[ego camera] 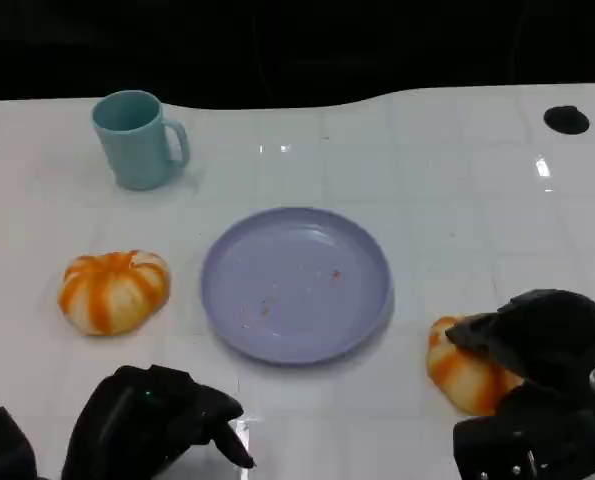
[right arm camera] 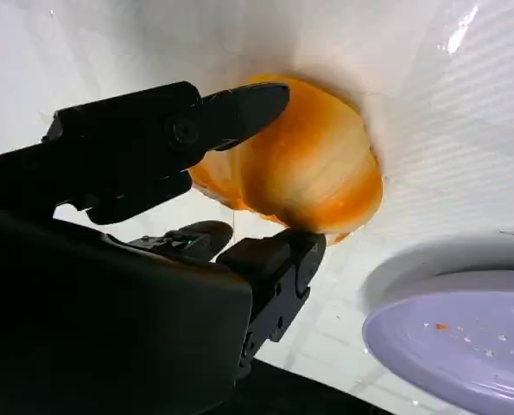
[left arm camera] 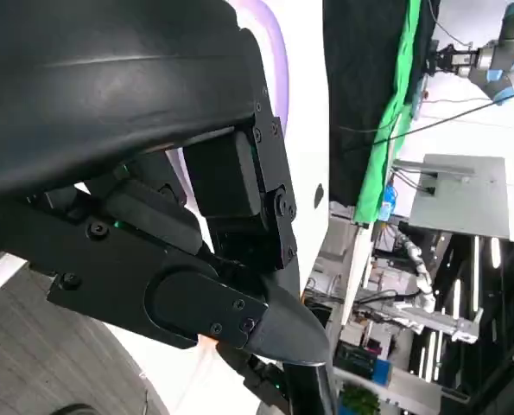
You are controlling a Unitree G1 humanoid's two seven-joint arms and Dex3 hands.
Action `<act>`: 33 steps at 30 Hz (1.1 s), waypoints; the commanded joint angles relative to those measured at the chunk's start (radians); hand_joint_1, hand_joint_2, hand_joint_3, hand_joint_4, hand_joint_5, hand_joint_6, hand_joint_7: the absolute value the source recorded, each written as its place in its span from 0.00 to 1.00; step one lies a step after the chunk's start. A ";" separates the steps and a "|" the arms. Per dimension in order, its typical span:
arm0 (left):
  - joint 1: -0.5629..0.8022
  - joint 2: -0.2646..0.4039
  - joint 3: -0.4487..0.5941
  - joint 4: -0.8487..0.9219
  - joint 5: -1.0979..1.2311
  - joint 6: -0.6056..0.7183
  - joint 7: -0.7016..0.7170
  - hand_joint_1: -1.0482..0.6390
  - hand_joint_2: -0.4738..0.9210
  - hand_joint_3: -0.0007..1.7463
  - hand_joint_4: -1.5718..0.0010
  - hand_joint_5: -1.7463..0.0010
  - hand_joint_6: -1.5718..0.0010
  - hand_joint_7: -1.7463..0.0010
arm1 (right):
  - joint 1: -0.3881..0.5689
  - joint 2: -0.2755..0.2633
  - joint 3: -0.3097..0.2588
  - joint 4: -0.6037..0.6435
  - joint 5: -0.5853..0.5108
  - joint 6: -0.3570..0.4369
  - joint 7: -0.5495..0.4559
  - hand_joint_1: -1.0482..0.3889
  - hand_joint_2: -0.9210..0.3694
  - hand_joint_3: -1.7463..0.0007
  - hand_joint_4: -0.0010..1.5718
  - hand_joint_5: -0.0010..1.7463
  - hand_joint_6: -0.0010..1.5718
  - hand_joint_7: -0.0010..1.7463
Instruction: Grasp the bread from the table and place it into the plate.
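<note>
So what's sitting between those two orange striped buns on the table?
The purple plate lies between the left bun and the right bun, as the head view shows. The right hand is reaching around the right bun.

Plate (ego camera: pixel 295 285), centre of frame: pale lavender w/ a few reddish specks. Mug (ego camera: pixel 137 138), upper left: light teal. Bread (ego camera: pixel 113 290) at left: orange and cream stripes, pumpkin-like; second bread (ego camera: pixel 465 375), lower right, same orange w/ pale streaks. Table (ego camera: pixel 457 200) glossy white. Both hands, left hand (ego camera: pixel 152 420) and right hand (ego camera: pixel 542 340), black.

Bare table (ego camera: pixel 457 230) lies between the right-side bread (ego camera: pixel 467 375) and the plate (ego camera: pixel 295 284), nothing between them.
</note>
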 commanded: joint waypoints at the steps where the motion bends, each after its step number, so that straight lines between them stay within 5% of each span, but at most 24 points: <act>1: 0.013 0.006 0.000 -0.014 0.001 0.001 0.012 0.06 0.96 0.00 0.18 0.53 0.00 0.99 | -0.046 0.015 0.025 0.075 0.010 0.012 0.012 0.44 0.04 1.00 0.28 0.06 0.33 0.01; 17: 0.022 0.001 -0.001 -0.029 -0.007 0.011 0.010 0.06 0.95 0.00 0.16 0.55 0.00 1.00 | -0.192 0.069 0.144 0.288 -0.036 0.071 0.003 0.41 0.01 1.00 0.45 0.11 0.44 0.03; 20: 0.026 0.000 -0.003 -0.037 -0.005 0.014 0.011 0.06 0.95 0.00 0.16 0.55 0.01 1.00 | -0.208 0.075 0.150 0.298 -0.027 0.092 0.035 0.42 0.00 1.00 0.32 0.57 0.54 0.06; 21: 0.028 0.000 -0.004 -0.041 -0.005 0.018 0.013 0.06 0.95 0.00 0.16 0.55 0.01 1.00 | -0.211 0.075 0.153 0.299 -0.027 0.095 0.040 0.43 0.00 0.99 0.31 0.64 0.55 0.07; 23: 0.030 0.000 -0.004 -0.045 -0.007 0.023 0.012 0.06 0.95 0.00 0.16 0.56 0.01 1.00 | -0.215 0.070 0.160 0.302 -0.030 0.094 0.033 0.43 0.00 0.98 0.32 0.69 0.56 0.07; 29: 0.035 0.000 -0.008 -0.053 0.011 0.012 0.025 0.06 0.96 0.00 0.16 0.57 0.01 1.00 | -0.223 0.059 0.205 0.312 -0.095 0.101 -0.009 0.45 0.00 0.93 0.52 0.50 0.54 0.01; 33: 0.036 -0.001 -0.009 -0.056 0.002 0.016 0.023 0.06 0.96 0.00 0.16 0.57 0.01 1.00 | -0.220 0.046 0.225 0.322 -0.144 0.090 -0.094 0.47 0.00 0.89 0.56 0.72 0.57 0.01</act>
